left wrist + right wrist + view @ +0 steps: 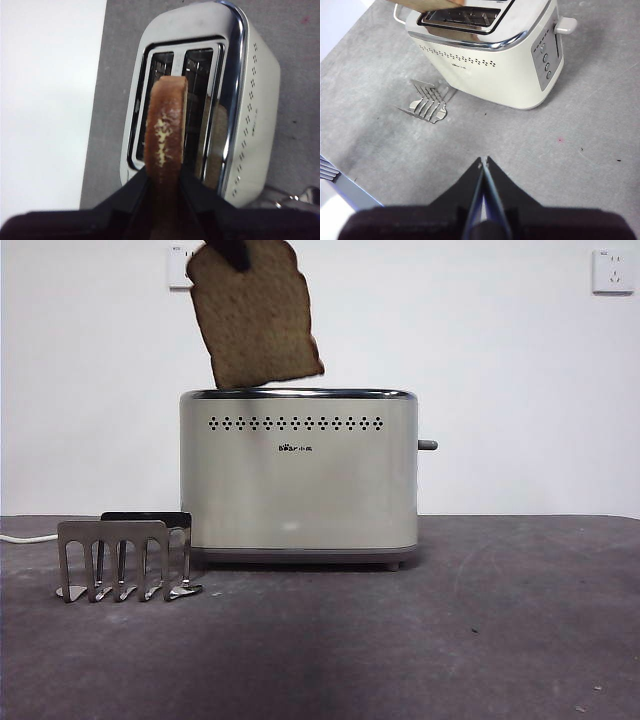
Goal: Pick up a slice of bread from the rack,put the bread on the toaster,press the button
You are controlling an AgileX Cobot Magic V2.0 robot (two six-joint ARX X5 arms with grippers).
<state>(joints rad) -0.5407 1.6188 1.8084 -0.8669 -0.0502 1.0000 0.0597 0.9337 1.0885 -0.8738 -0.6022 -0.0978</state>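
My left gripper (164,172) is shut on the slice of bread (165,125), a speckled tan slice with a dark crust. In the front view the slice (255,315) hangs tilted just above the left end of the cream toaster (298,475), its lower edge close to the chrome top. In the left wrist view the slice is seen edge-on over the toaster's two slots (177,105). The grey metal rack (125,560) stands empty at the toaster's left front. My right gripper (483,162) is shut and empty, high above the table in front of the toaster (495,55).
The toaster's lever (428,445) sticks out of its right end, above a column of round buttons (546,62). A white cable (25,538) runs off to the left behind the rack. Wall sockets (612,272) are on the back wall.
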